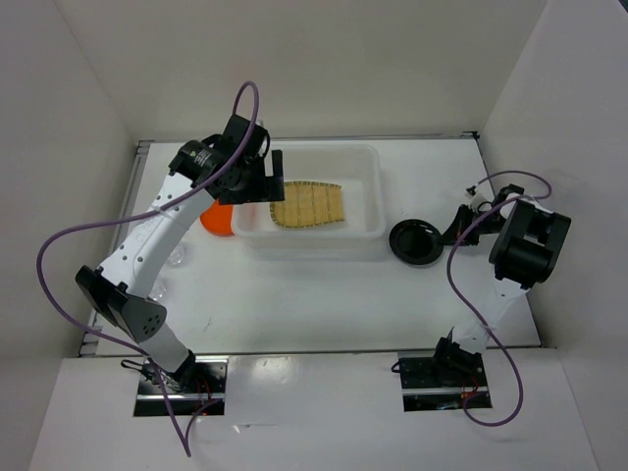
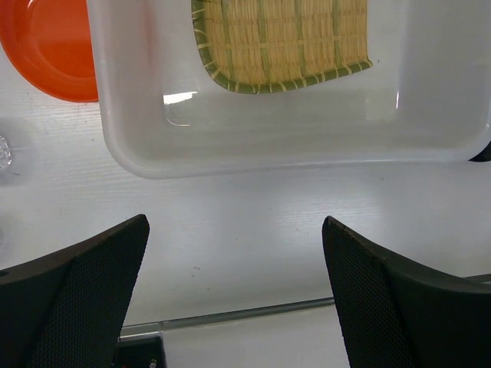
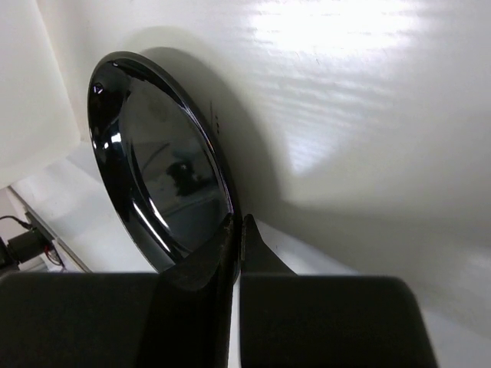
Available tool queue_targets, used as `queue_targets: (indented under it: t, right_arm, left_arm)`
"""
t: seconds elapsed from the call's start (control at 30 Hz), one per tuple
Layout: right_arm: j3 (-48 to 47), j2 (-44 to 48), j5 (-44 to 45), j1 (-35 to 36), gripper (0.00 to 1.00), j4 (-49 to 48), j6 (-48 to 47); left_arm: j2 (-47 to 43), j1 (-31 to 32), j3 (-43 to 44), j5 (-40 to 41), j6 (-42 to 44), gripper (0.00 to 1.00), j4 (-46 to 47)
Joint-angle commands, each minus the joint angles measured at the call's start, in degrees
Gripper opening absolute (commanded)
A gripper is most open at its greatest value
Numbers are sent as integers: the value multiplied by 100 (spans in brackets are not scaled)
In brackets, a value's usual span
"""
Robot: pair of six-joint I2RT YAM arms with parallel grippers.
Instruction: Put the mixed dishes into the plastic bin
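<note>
Pinching the small black plate (image 1: 414, 242) by its rim just right of the plastic bin (image 1: 368, 162), the right end effector (image 1: 459, 224) is seen from above as the left end effector (image 1: 265, 182) hangs, fingers apart, over the bin's left end, the orange plate (image 1: 218, 218) outside beside it. The left wrist view shows only the tan woven tray (image 2: 284, 38) in the bin, much of the floor bare. The right wrist view shows fingers clamped on the plate's edge; it should probably be lifted above the bin's wall before crossing to that bare floor.
</note>
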State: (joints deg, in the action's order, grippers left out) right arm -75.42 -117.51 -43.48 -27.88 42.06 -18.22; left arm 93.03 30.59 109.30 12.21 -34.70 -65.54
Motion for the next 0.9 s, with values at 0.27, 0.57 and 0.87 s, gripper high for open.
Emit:
queue_targets:
  t: [0.27,0.57,0.87]
  right_arm:
    - [-448,510,139,-156,0,1023,117]
    - [-115,773,-283,-104,0,1146,117]
    - [229,1626,-617,151,0,918,292]
  left_arm:
    - [75,9,162,142,200,100,208]
    - [-31,-167,-83,36,306,100,314]
    - [21,-167,-76,-25,411,100,419]
